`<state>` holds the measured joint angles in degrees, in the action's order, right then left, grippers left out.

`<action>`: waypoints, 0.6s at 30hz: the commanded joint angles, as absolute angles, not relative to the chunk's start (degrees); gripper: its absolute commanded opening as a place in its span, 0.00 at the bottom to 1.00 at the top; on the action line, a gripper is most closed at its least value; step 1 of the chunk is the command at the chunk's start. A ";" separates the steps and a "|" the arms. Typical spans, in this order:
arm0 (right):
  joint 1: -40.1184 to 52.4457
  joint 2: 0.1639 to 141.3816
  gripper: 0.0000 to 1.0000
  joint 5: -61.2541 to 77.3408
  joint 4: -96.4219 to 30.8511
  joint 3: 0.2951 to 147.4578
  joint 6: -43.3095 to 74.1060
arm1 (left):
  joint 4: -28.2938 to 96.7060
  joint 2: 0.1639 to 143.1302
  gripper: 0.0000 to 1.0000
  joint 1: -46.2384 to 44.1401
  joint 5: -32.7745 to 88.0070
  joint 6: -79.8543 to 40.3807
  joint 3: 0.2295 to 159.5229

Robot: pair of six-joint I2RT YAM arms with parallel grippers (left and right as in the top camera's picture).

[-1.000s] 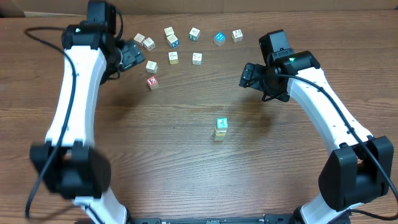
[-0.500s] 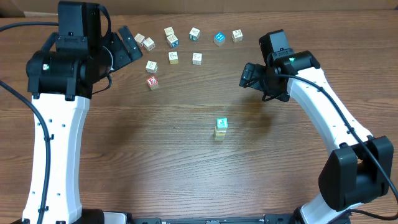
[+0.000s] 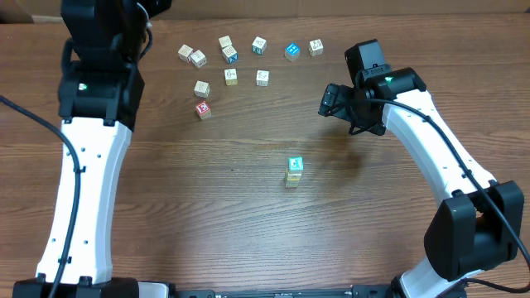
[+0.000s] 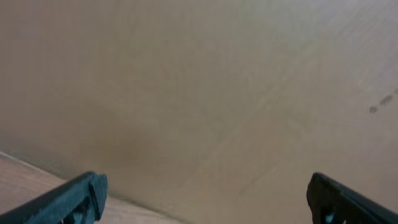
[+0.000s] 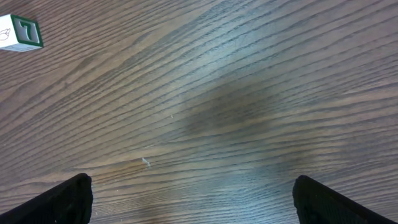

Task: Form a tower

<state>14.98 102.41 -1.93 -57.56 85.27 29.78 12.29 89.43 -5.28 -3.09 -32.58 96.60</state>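
Note:
The tower (image 3: pixel 294 170) stands mid-table, a narrow stack with a teal-faced cube on top and a yellow one under it; its lowest cube is hard to make out. My right gripper (image 3: pixel 328 101) hovers up and to the right of it, apart from it. In the right wrist view that gripper (image 5: pixel 193 194) is open over bare wood. My left arm (image 3: pixel 95 83) is raised at the far left, its hand at the top edge of the overhead view. In the left wrist view, my left gripper (image 4: pixel 205 194) is open, facing a beige surface with nothing between the fingers.
Several loose letter cubes lie along the far side, among them a red one (image 3: pixel 203 108), a blue one (image 3: pixel 291 51) and a white one (image 3: pixel 262 78). A green-edged cube (image 5: pixel 18 32) shows at the top left of the right wrist view.
My left arm has swung up and back, lifting its open gripper away from the loose cubes to the top edge of the view. The right arm and the tower have not moved.

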 commanded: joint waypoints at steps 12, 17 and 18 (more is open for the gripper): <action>14.70 102.37 1.00 -2.52 -57.25 85.12 29.61 | 0.25 80.82 0.99 -5.69 -3.55 -31.68 74.32; 14.70 102.37 1.00 -2.52 -57.25 85.12 29.61 | -1.96 75.31 1.00 -5.76 -3.55 -31.70 62.50; 14.70 102.37 1.00 -2.52 -57.25 85.12 29.61 | -1.91 74.24 1.00 -5.76 -3.55 -31.68 60.16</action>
<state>14.98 102.39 -1.91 -57.49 85.25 29.80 -1.91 77.97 -5.28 -3.07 -32.58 66.02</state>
